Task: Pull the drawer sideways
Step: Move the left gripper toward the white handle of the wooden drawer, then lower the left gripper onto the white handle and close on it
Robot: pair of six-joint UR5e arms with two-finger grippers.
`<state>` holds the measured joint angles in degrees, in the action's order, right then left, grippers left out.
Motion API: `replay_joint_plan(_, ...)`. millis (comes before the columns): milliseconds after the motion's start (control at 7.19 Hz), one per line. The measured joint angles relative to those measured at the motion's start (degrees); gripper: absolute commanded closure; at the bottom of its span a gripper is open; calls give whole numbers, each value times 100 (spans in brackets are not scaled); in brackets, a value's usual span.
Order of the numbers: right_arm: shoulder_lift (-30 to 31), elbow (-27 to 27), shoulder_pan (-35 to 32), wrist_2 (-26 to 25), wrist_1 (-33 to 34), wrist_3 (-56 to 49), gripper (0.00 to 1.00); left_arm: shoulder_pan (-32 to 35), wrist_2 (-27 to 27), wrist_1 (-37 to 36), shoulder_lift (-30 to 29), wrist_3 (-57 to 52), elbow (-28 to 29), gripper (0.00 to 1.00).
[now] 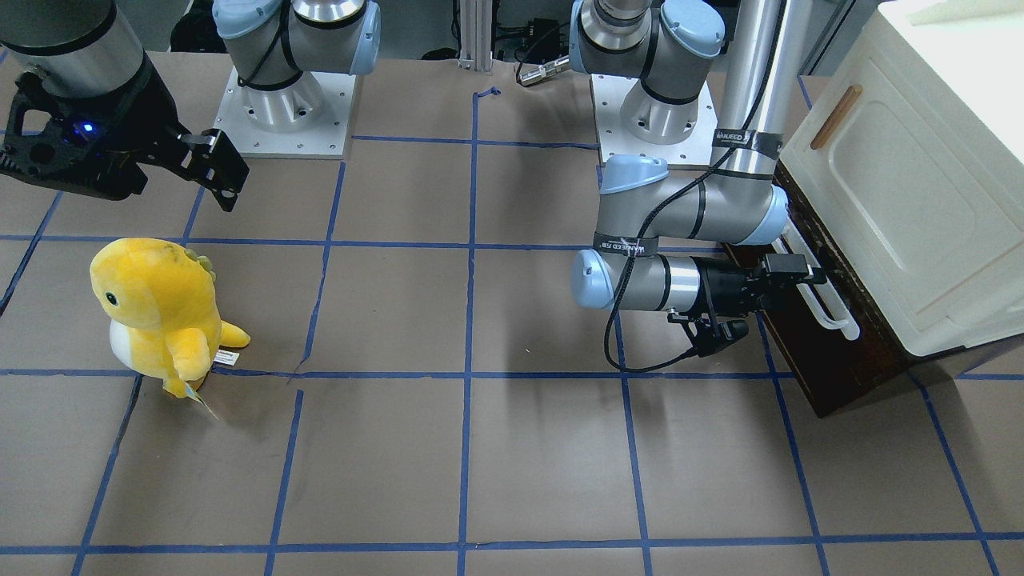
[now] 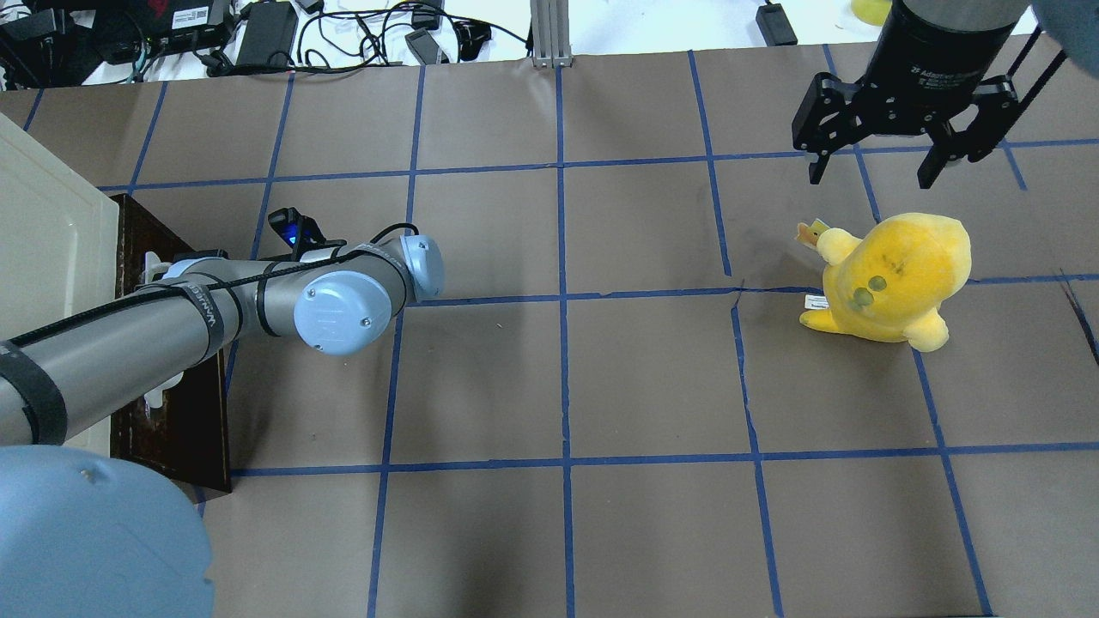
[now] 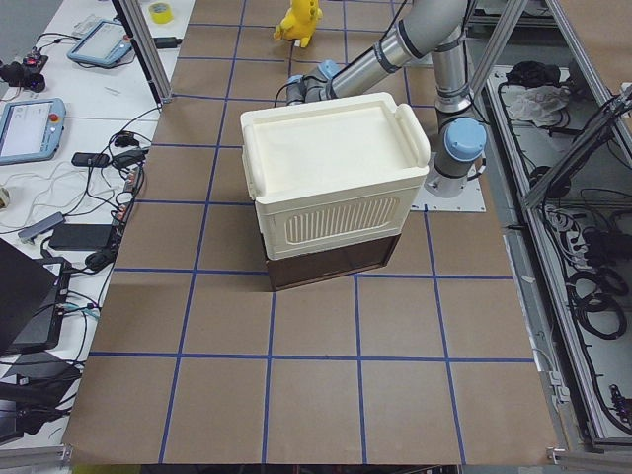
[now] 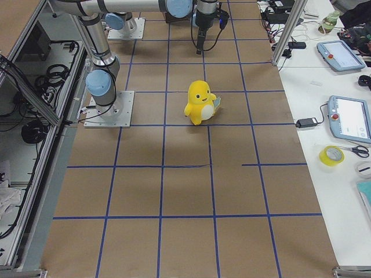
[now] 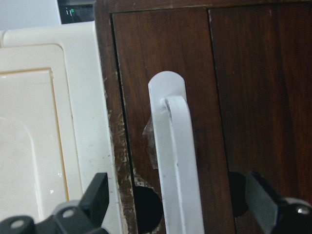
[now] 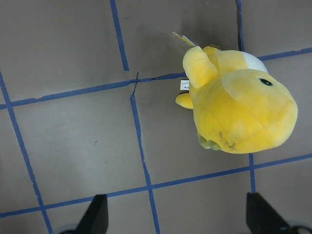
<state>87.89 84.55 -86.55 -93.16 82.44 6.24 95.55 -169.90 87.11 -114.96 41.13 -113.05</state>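
Brown paper covers the table (image 1: 544,448), ruled into squares by blue tape (image 1: 470,320), with cables and chargers along the far edge. Little of the writing can be read: black straps on the left arm say "WANEED", and the body of the right gripper (image 2: 874,163) carries "2F Adaptive"; the print on the yellow plush toy (image 1: 156,312) tag is too small to read.

At the table's end on the robot's left stands a cream cabinet (image 1: 904,184), with a small wooden handle (image 1: 836,118) on its panelled door. The drawer (image 1: 832,360) sits at its base, dark brown front facing the table's middle. The left gripper (image 1: 800,270) points straight at that front, near one end of the long white bar handle (image 5: 173,146). From the wrist camera its fingers (image 5: 97,192) are spread wide, the bar lying between them and neither pad touching it.

The right gripper hangs above the table over by the toy, jaws apart and holding nothing. Between the drawer front and the toy lies a wide stretch of bare paper, with the toy well apart from the cabinet.
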Motion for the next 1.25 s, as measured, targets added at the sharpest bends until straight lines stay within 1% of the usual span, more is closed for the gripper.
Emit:
replay_joint_plan(278, 0, 0, 1, 0, 0, 0, 0, -1, 0, 161, 52, 12, -27, 28)
replay_joint_plan(557, 0, 0, -1, 0, 0, 0, 0, -11, -4, 204, 74, 39, -31, 33)
replay_joint_plan(974, 0, 0, 1, 0, 0, 0, 0, -27, -6, 212, 93, 103, -62, 34)
replay_joint_plan(1252, 0, 0, 2, 0, 0, 0, 0, -79, -14, 224, 79, 174, -80, 41)
